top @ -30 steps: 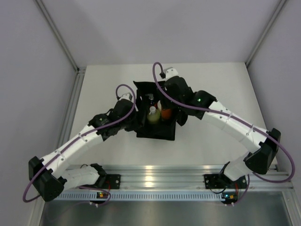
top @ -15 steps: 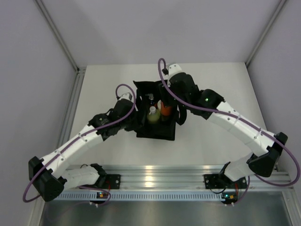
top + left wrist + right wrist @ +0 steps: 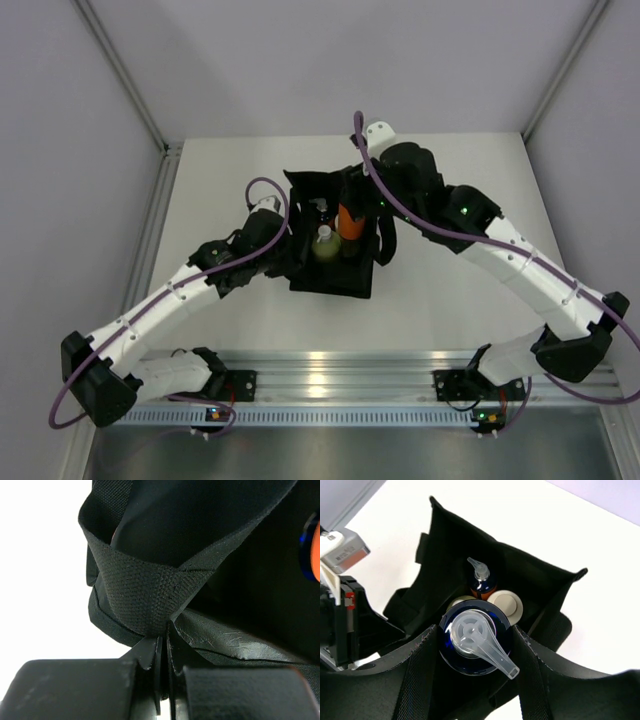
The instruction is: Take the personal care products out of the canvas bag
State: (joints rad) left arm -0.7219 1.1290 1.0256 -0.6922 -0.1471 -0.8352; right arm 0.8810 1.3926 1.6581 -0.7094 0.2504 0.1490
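The black canvas bag (image 3: 330, 272) stands open at the table's middle. My left gripper (image 3: 291, 250) is shut on the fabric of its left rim (image 3: 145, 597). My right gripper (image 3: 352, 203) is shut on an orange bottle (image 3: 349, 221) with a dark blue cap and clear pump (image 3: 475, 637), holding it upright above the bag's opening. Inside the bag (image 3: 445, 545) stand a second orange pump bottle (image 3: 482, 582), the beige cap (image 3: 506, 602) and the white top of the yellow-green bottle (image 3: 460, 601), also seen from above (image 3: 325, 245).
The white tabletop (image 3: 450, 290) surrounds the bag. Grey walls close in the left, right and back. The bag's strap handle (image 3: 385, 245) hangs over its right side. An aluminium rail (image 3: 330, 375) runs along the near edge.
My right gripper has risen and moved back with the orange bottle, which now shows more above the bag. The left gripper has kept its hold on the bag's rim.
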